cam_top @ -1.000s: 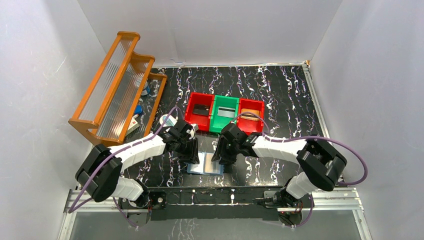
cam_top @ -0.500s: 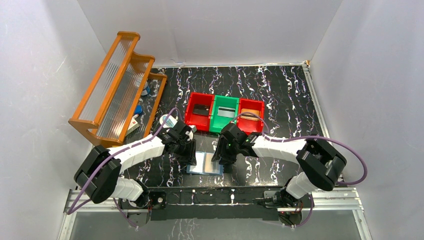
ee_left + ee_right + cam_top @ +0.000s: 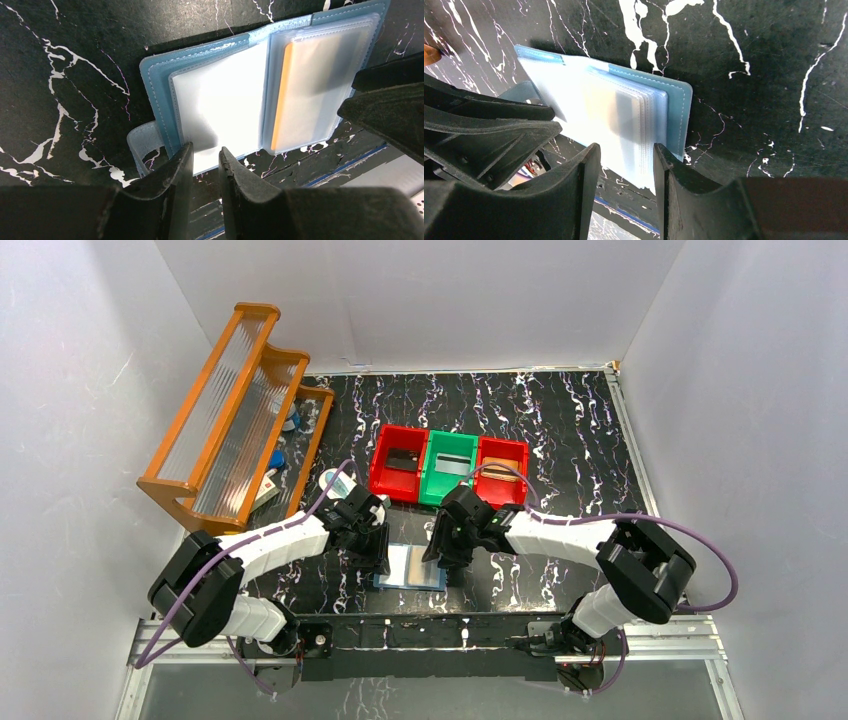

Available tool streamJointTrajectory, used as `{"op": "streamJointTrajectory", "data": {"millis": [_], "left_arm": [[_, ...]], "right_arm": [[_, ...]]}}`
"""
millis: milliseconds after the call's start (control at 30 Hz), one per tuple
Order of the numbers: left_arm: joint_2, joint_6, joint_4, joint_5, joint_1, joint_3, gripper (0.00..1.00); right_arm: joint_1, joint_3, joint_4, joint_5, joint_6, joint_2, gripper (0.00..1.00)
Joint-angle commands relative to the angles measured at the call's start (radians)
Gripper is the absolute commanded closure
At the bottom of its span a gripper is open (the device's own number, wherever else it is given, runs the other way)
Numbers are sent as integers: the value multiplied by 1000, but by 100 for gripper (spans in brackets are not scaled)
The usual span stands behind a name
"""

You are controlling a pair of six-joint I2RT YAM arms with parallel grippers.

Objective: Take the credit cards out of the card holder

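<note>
card holder point(image 3: 410, 567) lies open on table point(image 3: 560, 420) between 2 grippers, tan-orange card point(image 3: 300, 95) inside; left gripper point(image 3: 205, 149) nearly closed at its page edge, pinch unclear; right gripper point(image 3: 626, 150) jaws apart astride its sleeves

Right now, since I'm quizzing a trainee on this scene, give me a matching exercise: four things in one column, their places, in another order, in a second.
Things:
1. black card
2. grey card
3. card holder
4. wooden rack

Places:
A. lying open between the left hand and the right hand
B. in the left red bin
C. at the left edge of the table
D. in the green bin

Pairs: 1-B, 2-D, 3-A, 4-C
</note>
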Motion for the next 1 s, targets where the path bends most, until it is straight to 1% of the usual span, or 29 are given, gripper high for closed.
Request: {"op": "streamJointTrajectory", "data": {"millis": [0,233,400,500,733,867,967], "left_arm": [[-28,2,-22,-4,4,-3,76],[-32,-3,-21,-7,3,-5,76],[-38,-3,-24,-5,4,-4,77],[-37,-4,-23,-5,3,-3,77],[-28,9,-25,-2,4,12,77],[-31,4,-22,-4,4,6,77],[-24,5,-19,-4,3,6,77]], "right_arm": [[14,51,20,17,-4,-16,49],[23,61,13,23,-6,-8,50],[27,84,-71,109,2,-43,50],[27,88,-83,128,-1,-71,48],[27,68,5,32,2,-16,48],[27,38,98,-36,6,20,48],[27,39,117,-57,2,50,48]]}}
